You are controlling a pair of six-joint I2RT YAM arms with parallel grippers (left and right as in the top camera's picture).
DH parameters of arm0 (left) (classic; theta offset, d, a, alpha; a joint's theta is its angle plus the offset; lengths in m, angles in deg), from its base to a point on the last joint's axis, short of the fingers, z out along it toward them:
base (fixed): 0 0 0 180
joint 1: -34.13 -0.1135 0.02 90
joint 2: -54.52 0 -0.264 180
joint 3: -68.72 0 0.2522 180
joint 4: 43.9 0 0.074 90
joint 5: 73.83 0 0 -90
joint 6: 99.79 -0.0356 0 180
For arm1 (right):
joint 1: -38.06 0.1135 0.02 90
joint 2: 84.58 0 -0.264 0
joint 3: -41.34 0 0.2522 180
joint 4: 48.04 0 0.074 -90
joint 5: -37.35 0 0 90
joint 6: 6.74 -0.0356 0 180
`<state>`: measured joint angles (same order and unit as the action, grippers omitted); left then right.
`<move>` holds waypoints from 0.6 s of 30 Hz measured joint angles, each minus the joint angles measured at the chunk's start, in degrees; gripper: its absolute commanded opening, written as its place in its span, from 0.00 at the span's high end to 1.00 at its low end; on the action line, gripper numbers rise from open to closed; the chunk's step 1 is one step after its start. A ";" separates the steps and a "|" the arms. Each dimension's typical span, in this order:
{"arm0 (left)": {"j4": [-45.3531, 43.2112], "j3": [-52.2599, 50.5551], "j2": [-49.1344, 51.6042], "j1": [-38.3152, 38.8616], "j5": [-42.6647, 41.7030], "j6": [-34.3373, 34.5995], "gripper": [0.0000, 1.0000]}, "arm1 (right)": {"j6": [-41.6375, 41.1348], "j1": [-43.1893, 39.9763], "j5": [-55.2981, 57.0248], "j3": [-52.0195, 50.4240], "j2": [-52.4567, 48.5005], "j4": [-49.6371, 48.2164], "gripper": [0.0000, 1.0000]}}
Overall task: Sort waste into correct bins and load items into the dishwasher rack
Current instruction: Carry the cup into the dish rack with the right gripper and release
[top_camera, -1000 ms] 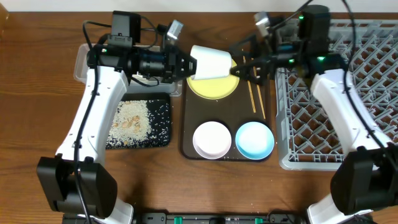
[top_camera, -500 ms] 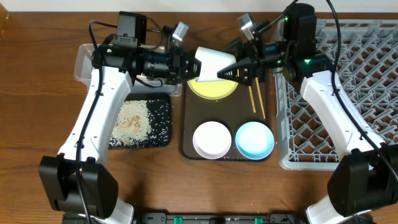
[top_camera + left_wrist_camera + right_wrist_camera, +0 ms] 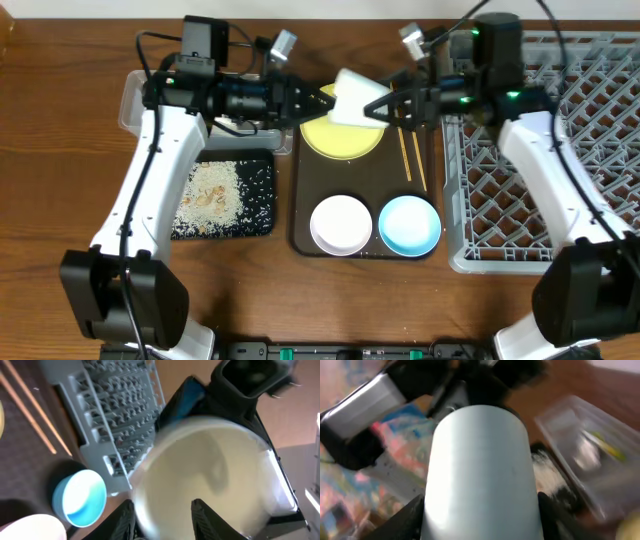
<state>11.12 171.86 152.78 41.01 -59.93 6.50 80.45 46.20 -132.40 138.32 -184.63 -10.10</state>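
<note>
Above the yellow plate, toward the bench's far edge, the white cup hangs on its side, clamped by the right tool. The left tool stands parted at its mouth.

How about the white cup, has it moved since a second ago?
Yes. The white cup has shifted slightly right above the yellow plate, toward the dishwasher rack, gripped by the right end effector.

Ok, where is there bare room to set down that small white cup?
The large grey plastic lattice rack is bare along its right side. Bare wooden table borders the dark brown serving tray on its near side. That tray is crowded: round yellow plate, white bowl, light blue bowl, wooden chopsticks.
</note>
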 measured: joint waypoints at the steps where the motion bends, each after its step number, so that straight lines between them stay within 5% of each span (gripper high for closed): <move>1: -0.04 0.00 0.00 -0.74 0.24 0.00 0.57 | -0.35 -1.49 3.23 -0.02 0.15 3.78 0.46; 18: 2.27 0.00 0.00 0.59 26.71 -0.07 0.55 | -4.98 -8.68 64.57 -0.07 19.47 50.58 0.46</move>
<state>13.39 171.86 152.78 41.60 -33.22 6.44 75.47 37.52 -67.83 138.26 -165.16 40.48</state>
